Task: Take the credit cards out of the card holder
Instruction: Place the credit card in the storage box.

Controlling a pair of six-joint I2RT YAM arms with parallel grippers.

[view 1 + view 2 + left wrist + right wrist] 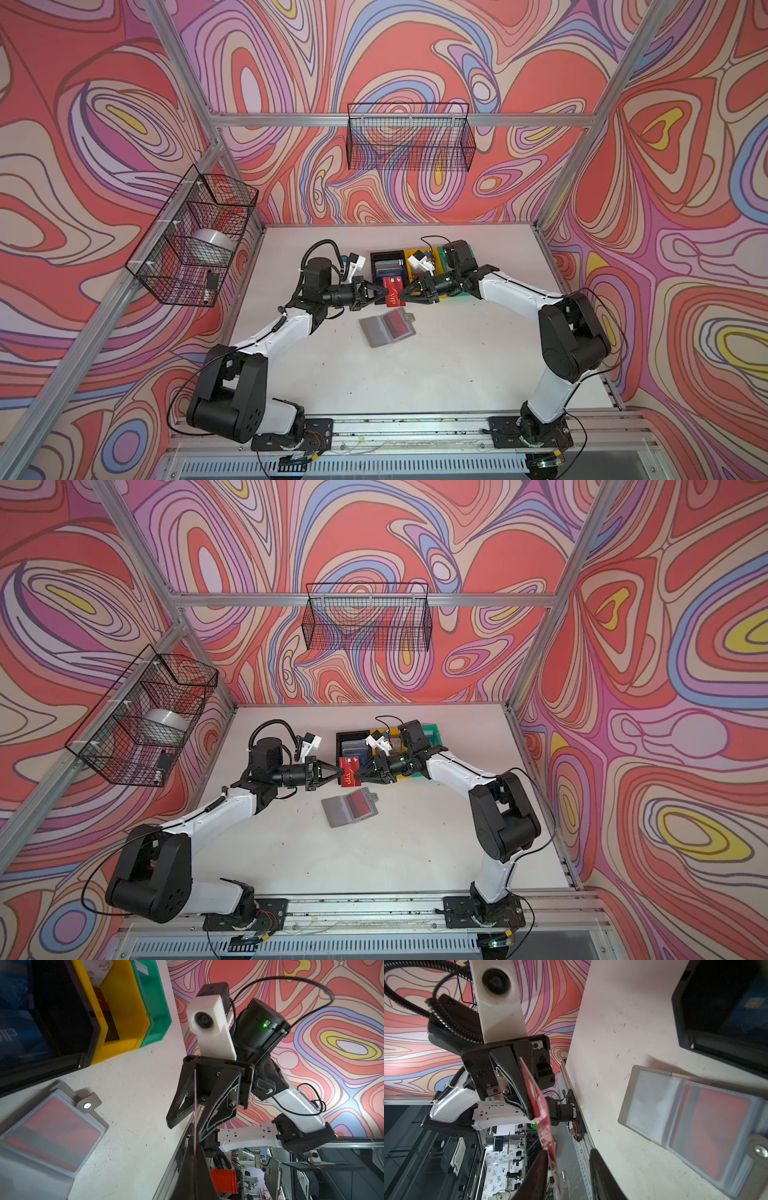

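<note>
my left gripper (pixel 385 296) is clamped on the left end of a red card (pixel 393 291), holding it in the air at the near side of the black bin (pixel 388 266), where blue cards lie. my right gripper (pixel 403 296) faces it, jaws apart around the card's right end. i read this as a handover, with the left one bearing the card. the card holder (pixel 386 328) lies open on the table (pixel 457 365), nearer than both grippers. a red card shows in its clear sleeve, so more is left to pull.
</note>
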